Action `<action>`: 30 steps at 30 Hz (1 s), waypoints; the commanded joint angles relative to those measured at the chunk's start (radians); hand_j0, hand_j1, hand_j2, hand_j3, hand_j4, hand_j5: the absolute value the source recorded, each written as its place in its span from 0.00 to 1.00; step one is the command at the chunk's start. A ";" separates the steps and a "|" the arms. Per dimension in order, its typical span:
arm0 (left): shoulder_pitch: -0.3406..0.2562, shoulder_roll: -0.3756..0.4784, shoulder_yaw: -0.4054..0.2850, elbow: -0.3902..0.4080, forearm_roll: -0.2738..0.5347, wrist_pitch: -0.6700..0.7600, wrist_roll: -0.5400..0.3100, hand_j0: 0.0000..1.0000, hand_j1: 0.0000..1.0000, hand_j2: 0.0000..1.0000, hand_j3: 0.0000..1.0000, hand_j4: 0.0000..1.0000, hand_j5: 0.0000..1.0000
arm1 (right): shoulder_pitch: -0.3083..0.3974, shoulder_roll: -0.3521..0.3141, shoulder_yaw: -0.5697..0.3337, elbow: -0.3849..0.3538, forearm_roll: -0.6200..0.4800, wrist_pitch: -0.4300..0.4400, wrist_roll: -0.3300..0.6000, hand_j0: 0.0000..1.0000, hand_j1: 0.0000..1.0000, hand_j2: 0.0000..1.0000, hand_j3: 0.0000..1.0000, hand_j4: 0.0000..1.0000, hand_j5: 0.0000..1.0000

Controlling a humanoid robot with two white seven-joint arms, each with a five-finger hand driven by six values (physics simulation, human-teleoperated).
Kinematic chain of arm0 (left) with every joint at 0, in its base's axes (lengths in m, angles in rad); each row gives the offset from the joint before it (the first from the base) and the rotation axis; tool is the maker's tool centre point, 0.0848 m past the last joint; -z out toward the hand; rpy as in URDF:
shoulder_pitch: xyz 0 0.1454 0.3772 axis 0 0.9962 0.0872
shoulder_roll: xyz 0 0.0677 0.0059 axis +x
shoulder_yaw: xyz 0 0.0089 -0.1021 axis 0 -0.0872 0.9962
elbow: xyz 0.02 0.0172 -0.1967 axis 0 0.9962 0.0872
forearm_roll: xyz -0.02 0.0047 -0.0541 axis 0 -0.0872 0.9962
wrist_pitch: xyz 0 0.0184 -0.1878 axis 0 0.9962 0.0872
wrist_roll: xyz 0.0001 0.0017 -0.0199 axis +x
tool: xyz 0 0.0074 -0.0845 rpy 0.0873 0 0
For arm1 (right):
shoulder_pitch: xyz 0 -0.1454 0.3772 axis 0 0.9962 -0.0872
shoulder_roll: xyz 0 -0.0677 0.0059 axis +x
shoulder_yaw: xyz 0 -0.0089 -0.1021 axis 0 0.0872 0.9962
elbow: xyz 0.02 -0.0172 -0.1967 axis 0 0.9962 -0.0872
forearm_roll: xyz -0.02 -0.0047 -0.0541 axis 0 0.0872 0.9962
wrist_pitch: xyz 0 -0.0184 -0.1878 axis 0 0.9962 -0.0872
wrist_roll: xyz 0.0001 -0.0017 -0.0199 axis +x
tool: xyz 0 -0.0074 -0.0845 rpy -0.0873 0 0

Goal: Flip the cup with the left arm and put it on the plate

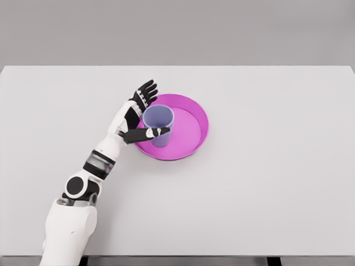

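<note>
A pale blue cup point(159, 123) stands upright, mouth up, on the left part of a magenta plate point(188, 133). My left hand point(145, 111) is just left of the cup, fingers spread and stretched toward the far side. The thumb point(152, 133) lies across the cup's near side, touching or almost touching it. The hand does not clasp the cup. The left arm runs in from the lower left. No right arm shows in the head view.
The plate sits near the middle of a wide white table point(277, 183). Nothing else stands on the table. The table's front edge runs along the bottom of the picture.
</note>
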 commanded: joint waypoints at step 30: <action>-0.034 0.716 -0.077 -0.132 -0.128 -0.368 -0.002 1.00 1.00 1.00 1.00 1.00 1.00 | 0.000 0.000 0.000 0.000 0.000 0.000 0.000 1.00 1.00 1.00 1.00 1.00 1.00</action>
